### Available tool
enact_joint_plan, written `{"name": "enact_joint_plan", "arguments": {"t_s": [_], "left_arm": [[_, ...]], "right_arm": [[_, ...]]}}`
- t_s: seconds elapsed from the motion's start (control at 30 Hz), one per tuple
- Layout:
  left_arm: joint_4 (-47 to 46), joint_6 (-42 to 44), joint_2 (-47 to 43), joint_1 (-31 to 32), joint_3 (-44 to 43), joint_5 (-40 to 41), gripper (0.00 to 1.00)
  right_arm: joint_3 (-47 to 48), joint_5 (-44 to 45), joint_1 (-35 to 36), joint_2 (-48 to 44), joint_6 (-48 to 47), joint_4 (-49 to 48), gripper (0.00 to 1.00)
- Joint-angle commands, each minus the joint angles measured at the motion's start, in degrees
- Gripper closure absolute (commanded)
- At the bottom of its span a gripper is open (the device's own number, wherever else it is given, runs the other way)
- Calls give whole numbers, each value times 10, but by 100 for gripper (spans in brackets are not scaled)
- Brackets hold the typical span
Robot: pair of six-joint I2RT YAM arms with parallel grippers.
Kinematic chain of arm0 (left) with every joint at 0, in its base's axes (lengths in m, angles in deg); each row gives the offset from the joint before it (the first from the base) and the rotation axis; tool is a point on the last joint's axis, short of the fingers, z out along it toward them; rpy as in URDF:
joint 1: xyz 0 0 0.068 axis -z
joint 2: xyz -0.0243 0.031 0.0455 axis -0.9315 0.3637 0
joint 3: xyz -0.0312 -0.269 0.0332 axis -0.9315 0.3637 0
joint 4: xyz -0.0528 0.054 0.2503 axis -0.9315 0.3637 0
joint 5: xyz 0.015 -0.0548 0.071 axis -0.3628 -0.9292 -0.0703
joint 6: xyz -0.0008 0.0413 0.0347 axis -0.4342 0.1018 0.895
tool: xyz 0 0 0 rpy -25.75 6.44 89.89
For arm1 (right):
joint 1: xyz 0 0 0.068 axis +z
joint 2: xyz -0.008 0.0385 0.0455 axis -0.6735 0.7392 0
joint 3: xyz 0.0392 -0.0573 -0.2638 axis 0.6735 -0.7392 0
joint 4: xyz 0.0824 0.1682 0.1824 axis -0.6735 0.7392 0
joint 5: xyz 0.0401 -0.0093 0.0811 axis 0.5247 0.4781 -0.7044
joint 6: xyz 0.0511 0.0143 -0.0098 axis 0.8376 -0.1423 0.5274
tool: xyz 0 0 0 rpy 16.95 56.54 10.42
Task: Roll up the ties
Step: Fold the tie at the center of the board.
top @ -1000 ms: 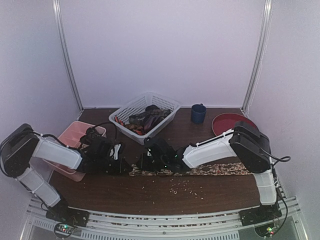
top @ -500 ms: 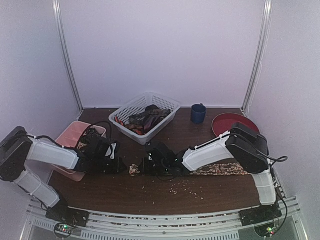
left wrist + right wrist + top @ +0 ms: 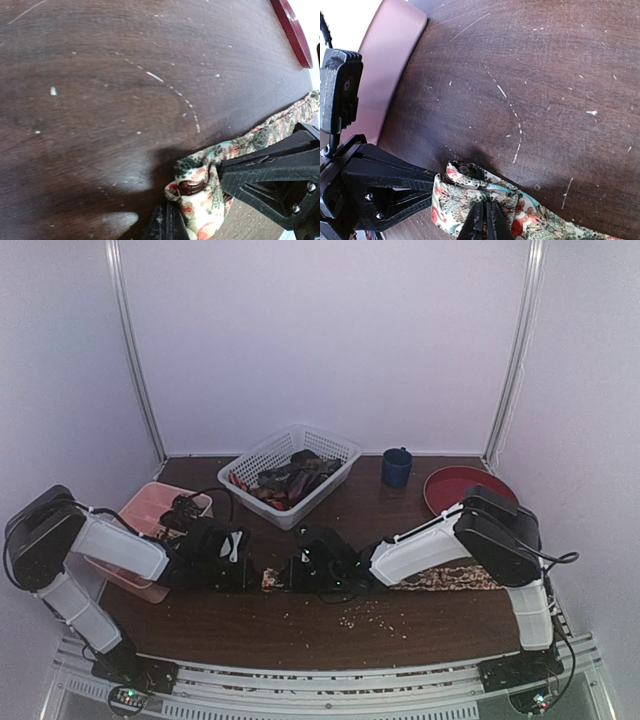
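Right now I have the left pincer (image 3: 167,226) and right pincer (image 3: 485,219) both clamped on the folded end of the floral tie (image 3: 460,186), on the worktop (image 3: 545,75).

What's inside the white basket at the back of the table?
A tangled heap of ties, dark brown, black and some red, fills the white basket. How many there are, and whatever lies under the top layer, is covered.
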Motion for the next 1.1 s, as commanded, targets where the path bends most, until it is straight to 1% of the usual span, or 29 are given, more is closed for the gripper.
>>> {"name": "enact_joint_plan", "arguments": {"t_s": [0.0, 0.13, 0.27, 0.43, 0.57, 0.7, 0.77, 0.93, 1.07], "left_arm": [[-61, -14, 4, 4, 9, -37, 100], [-88, -20, -7, 5, 15, -49, 100], [-113, -26, -9, 4, 16, -71, 100], [-142, -39, -6, 6, 18, -92, 100], [-124, -40, 1, 6, 10, -85, 100], [-60, -36, 3, 6, 2, -41, 100], [-43, -34, 0, 6, 2, -23, 100], [-25, -31, -5, 7, 9, -3, 100], [-30, -21, -2, 6, 6, -8, 100]], "right_arm": [[-20, 4, 0, -19, -2, -1, 94], [-28, 11, -3, -24, -4, -3, 96], [-52, 22, -6, -38, -2, -27, 98], [-62, 20, -9, -43, -12, -40, 99], [-77, 13, -9, -51, -7, -55, 98], [-66, 9, -11, -54, -12, -45, 95], [-60, 1, -10, -57, -15, -39, 95], [-59, -5, -9, -75, -11, -24, 92], [-61, 10, -8, -87, -13, 3, 92]]}}
